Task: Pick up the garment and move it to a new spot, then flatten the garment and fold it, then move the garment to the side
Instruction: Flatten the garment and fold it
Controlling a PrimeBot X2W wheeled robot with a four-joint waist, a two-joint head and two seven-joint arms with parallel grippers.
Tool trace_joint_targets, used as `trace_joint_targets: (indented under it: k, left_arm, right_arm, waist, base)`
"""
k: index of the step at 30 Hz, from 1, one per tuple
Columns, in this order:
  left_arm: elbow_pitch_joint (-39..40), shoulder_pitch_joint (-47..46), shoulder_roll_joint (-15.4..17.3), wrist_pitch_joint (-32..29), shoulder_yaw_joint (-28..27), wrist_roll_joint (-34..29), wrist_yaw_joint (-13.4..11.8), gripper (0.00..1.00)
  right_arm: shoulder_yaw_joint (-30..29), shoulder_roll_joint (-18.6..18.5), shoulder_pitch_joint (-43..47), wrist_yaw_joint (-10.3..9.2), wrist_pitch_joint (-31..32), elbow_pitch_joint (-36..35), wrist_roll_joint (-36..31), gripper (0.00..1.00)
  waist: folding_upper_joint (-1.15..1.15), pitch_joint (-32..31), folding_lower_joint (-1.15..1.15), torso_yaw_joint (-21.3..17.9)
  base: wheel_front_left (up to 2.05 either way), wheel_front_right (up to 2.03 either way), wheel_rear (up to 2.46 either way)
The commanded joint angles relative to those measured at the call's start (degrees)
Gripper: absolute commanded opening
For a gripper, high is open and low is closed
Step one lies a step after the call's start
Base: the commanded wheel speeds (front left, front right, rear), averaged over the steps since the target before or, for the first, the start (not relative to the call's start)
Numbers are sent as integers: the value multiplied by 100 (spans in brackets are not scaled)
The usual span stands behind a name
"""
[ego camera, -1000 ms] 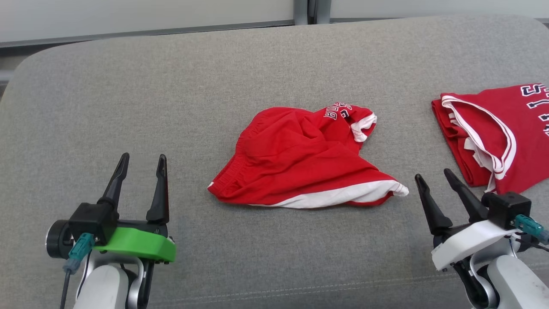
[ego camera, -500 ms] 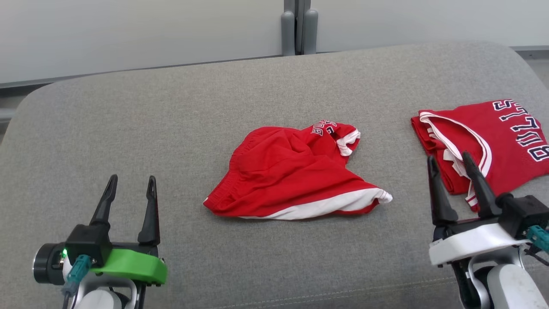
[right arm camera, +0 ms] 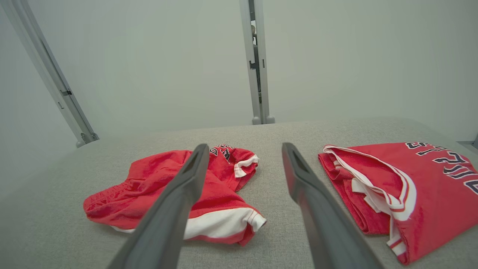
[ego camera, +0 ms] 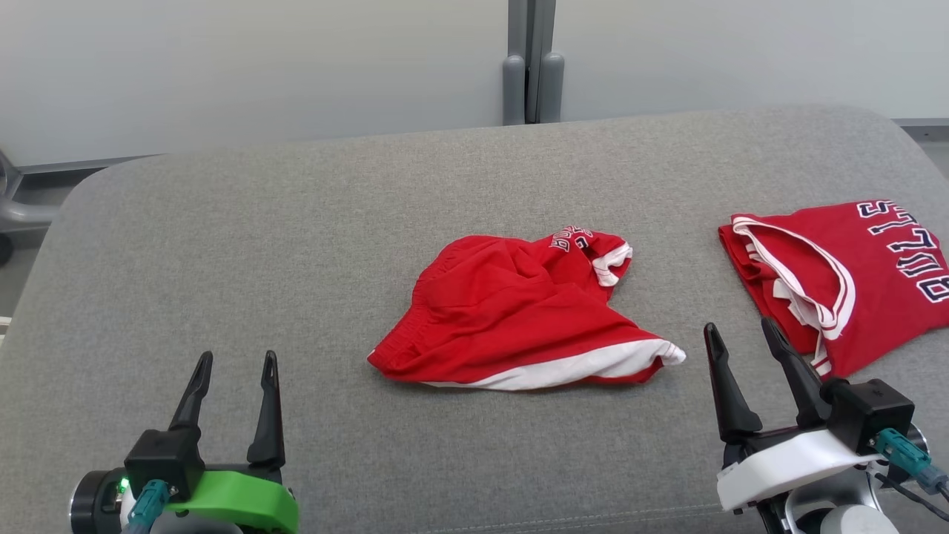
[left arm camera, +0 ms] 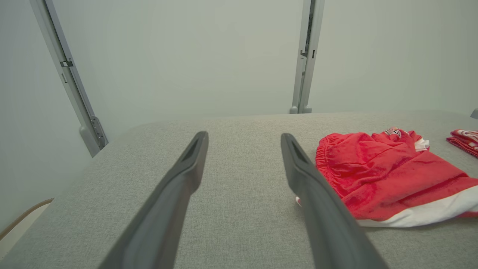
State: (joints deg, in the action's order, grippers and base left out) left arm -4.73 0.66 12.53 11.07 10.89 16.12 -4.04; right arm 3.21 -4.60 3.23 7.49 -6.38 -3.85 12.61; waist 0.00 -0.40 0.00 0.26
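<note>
Between left gripper [ego camera: 236, 357] and right gripper [ego camera: 739, 324], jaws open and empty, shorts [ego camera: 511, 311] lie amid bare tabletop [ego camera: 222, 245]; shirt [ego camera: 875, 282] just beyond right jaws.

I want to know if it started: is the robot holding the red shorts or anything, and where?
Nothing is held. The left gripper and right gripper are both open and empty, not touching the shorts lying on the grey cushion.

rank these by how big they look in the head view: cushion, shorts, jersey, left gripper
1. cushion
2. shorts and jersey: about alike, and the frame edge cuts the jersey off, so not ranked
3. left gripper, smallest even though it is nearest the camera
</note>
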Motion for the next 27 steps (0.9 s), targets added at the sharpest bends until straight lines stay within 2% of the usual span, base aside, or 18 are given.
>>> trace_joint_targets:
  k: [1, 10, 13, 16, 17, 21, 27]
  left_arm:
    - [-24, 64, 19, -12, -22, 30, -30, 100]
    - [-64, -31, 63, -113, 66, 57, 6, 100]
    - [-101, -148, 100, -397, 199, 131, 179, 100]
    - [-185, -345, 217, -848, 508, 126, 515, 100]
    - [-185, -345, 217, -848, 508, 126, 515, 100]
    - [-434, -716, 348, -1459, 1049, 86, 946, 100]
    - [-893, -1363, 564, -1811, 1777, 70, 1134, 100]
  right_arm:
    - [31, 6, 48, 0, 27, -50, -42, 100]
    - [62, 35, 60, 0, 125, -109, -44, 100]
    - [61, 42, 63, 0, 156, -121, -38, 100]
    - [77, 45, 8, 0, 168, -143, -42, 100]
    - [77, 45, 8, 0, 168, -143, -42, 100]
    - [182, 14, -135, 0, 176, -154, -43, 100]
    - [315, 9, -308, 0, 112, -119, 15, 100]
  waist:
    - [0, 2, 0, 18]
    - [0, 16, 0, 72]
    - [0, 44, 0, 98]
    - [0, 134, 0, 105]
    - [0, 134, 0, 105]
    - [0, 297, 0, 14]
    - [0, 611, 0, -272]
  base:
    - [0, 0, 0]
    - [0, 0, 0]
    - [0, 0, 0]
    - [0, 0, 0]
    - [0, 0, 0]
    - [0, 0, 0]
    - [0, 0, 0]
